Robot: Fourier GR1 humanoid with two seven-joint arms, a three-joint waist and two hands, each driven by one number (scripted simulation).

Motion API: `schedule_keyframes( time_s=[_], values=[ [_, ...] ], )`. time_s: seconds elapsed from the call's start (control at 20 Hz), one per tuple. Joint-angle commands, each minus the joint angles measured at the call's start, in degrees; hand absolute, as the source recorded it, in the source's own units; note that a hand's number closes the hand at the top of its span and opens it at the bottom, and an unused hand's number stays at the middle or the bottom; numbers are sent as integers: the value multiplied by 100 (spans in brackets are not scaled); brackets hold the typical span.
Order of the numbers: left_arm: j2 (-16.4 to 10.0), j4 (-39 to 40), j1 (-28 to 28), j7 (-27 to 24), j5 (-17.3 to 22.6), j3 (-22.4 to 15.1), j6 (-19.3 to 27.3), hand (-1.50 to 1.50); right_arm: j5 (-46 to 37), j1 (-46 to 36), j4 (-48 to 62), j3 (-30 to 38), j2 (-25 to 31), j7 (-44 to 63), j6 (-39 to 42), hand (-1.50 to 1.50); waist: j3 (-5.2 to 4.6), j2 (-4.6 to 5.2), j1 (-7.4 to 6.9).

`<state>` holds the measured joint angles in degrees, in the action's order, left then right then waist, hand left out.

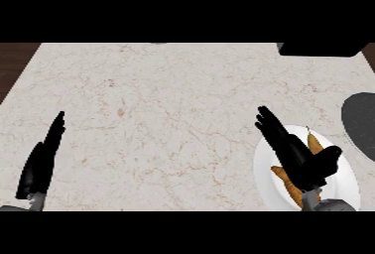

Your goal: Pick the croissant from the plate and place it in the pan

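Croissant (291, 187) mostly behind right hand (296, 154)

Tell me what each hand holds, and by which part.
Nothing. The right hand is open above the golden-brown croissant on the round white plate; the left hand rests open, apart.
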<state>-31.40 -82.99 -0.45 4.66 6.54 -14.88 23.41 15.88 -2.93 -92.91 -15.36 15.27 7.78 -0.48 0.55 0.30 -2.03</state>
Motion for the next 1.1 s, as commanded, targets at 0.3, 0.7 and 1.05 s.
schedule_keyframes(
  time_s=[0.3,0.7,1.05],
  values=[
    [291,-557,-598,-59,229,-404,-776,0,-2247,-1104,813,63,2739,446,749,-150,-262,-47,166],
    [226,-704,-766,130,757,-57,-1709,0,-2956,-142,1833,470,1967,-1780,-623,-150,-52,-26,201],
    [391,-860,-1002,588,600,-148,-1508,0,-4010,-309,539,-277,3261,94,594,-150,-67,-56,194]
  ],
)
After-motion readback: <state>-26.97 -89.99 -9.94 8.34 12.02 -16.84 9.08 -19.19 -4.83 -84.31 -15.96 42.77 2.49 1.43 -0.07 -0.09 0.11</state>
